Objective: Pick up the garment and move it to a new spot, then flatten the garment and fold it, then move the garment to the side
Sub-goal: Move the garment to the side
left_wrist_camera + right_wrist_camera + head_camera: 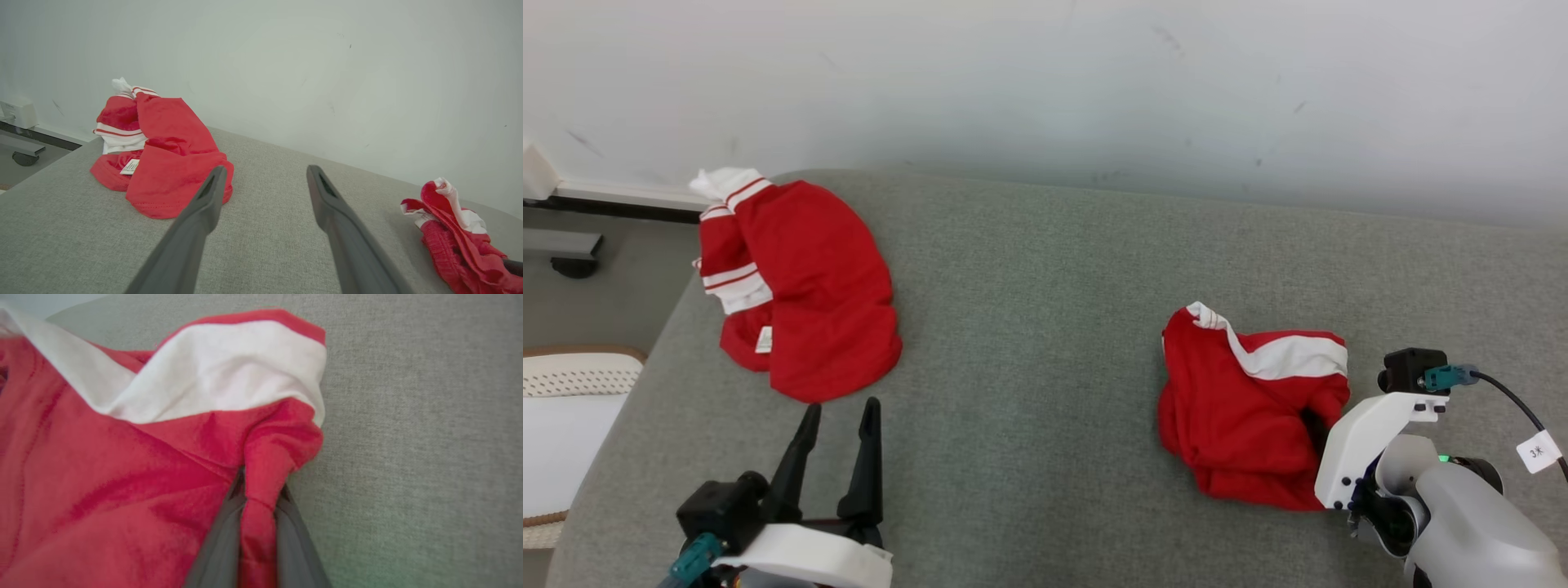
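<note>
Left end effector point(843, 404) parted (wide), right end effector point(261, 484) clamped

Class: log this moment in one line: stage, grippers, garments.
stage: grasp | right gripper: shut on right garment | left gripper: open, empty | left garment: untouched

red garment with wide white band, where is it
The red garment lies crumpled, right side of the grey surface in head view, a fold pinched in the right hand.

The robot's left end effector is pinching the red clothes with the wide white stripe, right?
No. The right end effector pinches the red clothes, as the right wrist view shows. The left end effector is open and holds nothing.
</note>
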